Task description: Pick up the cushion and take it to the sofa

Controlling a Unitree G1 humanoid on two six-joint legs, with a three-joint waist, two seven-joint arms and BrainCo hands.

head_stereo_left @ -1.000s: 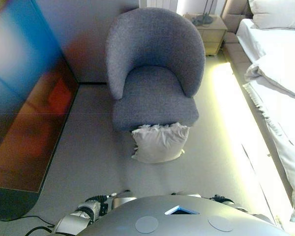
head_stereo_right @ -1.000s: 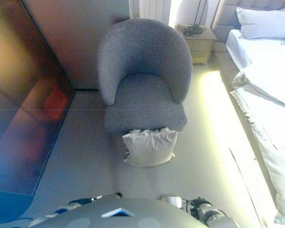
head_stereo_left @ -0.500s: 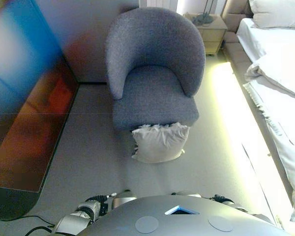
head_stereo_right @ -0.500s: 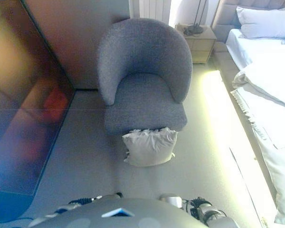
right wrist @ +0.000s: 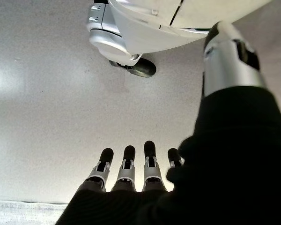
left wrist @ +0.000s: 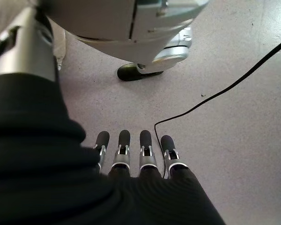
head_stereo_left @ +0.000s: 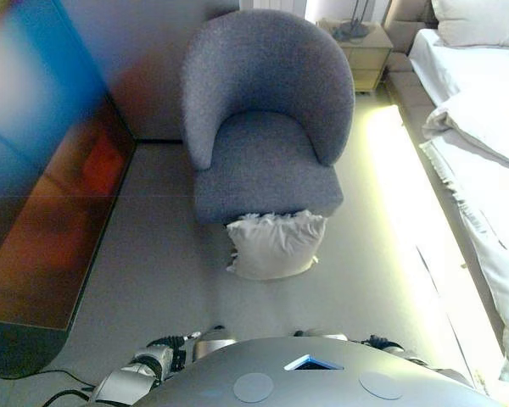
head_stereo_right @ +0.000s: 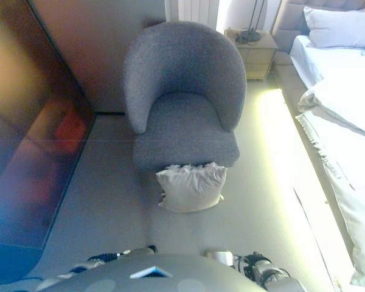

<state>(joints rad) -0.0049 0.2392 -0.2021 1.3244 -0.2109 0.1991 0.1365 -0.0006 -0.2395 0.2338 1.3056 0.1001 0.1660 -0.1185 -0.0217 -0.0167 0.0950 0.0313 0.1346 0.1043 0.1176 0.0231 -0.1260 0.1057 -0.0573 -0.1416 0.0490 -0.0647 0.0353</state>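
Note:
A pale grey cushion (head_stereo_left: 275,245) stands on the floor, leaning against the front of the grey tub armchair (head_stereo_left: 267,119); it also shows in the right eye view (head_stereo_right: 191,187). My left hand (left wrist: 136,152) hangs at my side above the floor, fingers straight and empty. My right hand (right wrist: 133,166) hangs at my other side, fingers straight and empty. Both hands are well short of the cushion and show only in part at the bottom of the eye views.
A large dark glossy panel (head_stereo_left: 42,170) runs along the left. A bed with white bedding (head_stereo_left: 483,127) lies on the right, a lit strip at its base. A bedside table (head_stereo_left: 362,42) stands behind the armchair. A black cable (left wrist: 215,98) lies on the floor by my left side.
The whole scene has shifted slightly upward in the picture, so the camera has moved a little. The cushion and the armchair have not moved.

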